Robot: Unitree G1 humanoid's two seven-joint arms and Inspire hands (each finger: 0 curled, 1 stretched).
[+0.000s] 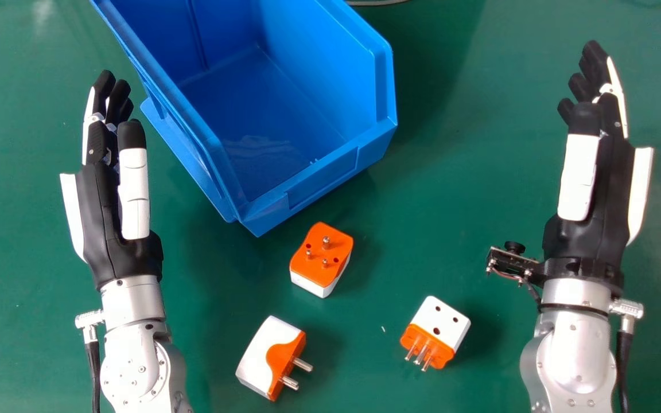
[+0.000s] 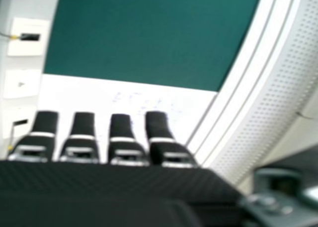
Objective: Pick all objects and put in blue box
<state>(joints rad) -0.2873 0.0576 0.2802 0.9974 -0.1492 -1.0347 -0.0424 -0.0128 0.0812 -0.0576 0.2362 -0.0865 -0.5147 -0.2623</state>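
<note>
"Two hands, and what are they up to?"

"Nothing gripped. The left hand [image 1: 104,221] lies along the box's left side, fingers long and relaxed; the right hand [image 1: 614,198] is well off to the right, its fingers also extended, slightly apart in its own camera's view."

"And the pieces?"

"Three, all outside the blue box [image 1: 322,180]. The pins-up adapter [image 1: 322,252] sits just in front of its near wall, the left adapter [image 1: 261,355] and the right adapter [image 1: 439,324] nearer us."

"What might go wrong?"

"Pins, I'd say. Fingers closing on metal instead of the body could let a piece twist and drop. A careless push could jam the pins-up one against the box. And if the left hand swings right too low, it could shove the box itself."

"What's it all standing on?"

"A green counter [image 1: 468,189], lightly flecked. Past the right hand's fingers there's a green panel [image 2: 149,33], a white surface [image 2: 149,93] with faint marks, and wall plates [image 2: 22,83]."
</note>
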